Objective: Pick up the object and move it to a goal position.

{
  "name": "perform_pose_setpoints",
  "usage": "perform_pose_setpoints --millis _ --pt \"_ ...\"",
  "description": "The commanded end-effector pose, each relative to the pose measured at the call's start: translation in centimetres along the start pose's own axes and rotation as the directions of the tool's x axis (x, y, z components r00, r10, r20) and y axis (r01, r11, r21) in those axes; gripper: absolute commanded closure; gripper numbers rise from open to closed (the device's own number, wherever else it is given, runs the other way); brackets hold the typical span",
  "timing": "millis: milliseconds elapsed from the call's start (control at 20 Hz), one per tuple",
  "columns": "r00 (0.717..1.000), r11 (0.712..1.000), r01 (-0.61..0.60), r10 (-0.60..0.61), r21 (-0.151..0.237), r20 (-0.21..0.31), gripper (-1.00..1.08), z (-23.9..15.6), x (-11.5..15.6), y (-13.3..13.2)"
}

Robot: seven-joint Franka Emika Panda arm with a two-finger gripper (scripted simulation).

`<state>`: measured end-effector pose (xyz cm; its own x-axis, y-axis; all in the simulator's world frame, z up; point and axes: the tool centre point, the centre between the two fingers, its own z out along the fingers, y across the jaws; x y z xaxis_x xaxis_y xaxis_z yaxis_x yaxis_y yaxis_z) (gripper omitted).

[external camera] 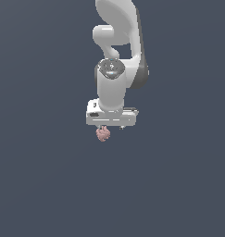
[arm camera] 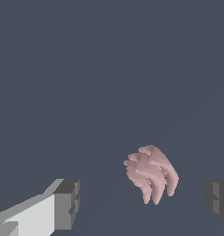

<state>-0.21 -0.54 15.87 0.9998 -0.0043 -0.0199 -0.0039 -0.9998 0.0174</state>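
The object (external camera: pixel 103 134) is a small dusty-pink lumpy blob lying on the dark grey floor, just below the white hand of the arm in the exterior view. In the wrist view the object (arm camera: pixel 150 174) lies between the two dark grey fingertips (arm camera: pixel 67 203), touching neither and nearer one of them than the other. My gripper (arm camera: pixel 143 203) is open wide, with a clear gap on each side of the blob. In the exterior view the gripper (external camera: pixel 112 127) points straight down over the object, and its fingers are mostly hidden under the hand.
A flat, plain dark grey floor (external camera: pixel 178 185) surrounds the arm on all sides. The white arm (external camera: pixel 116 41) rises behind the hand towards the top of the exterior view. No goal marker shows.
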Motion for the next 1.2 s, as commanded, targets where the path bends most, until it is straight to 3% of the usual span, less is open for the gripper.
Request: perform_pose_setpoints --millis 0,500,1150 --pt "1.000 1.000 0.000 0.000 0.000 0.000 -0.92 0.0 0.0 0.0" --pt "0.999 0.999 0.030 -0.029 0.020 -0.021 -0.92 -1.0 0.1 -1.3" --pt "0.994 0.994 0.104 -0.103 0.016 -0.021 -0.92 0.3 -0.5 -0.3"
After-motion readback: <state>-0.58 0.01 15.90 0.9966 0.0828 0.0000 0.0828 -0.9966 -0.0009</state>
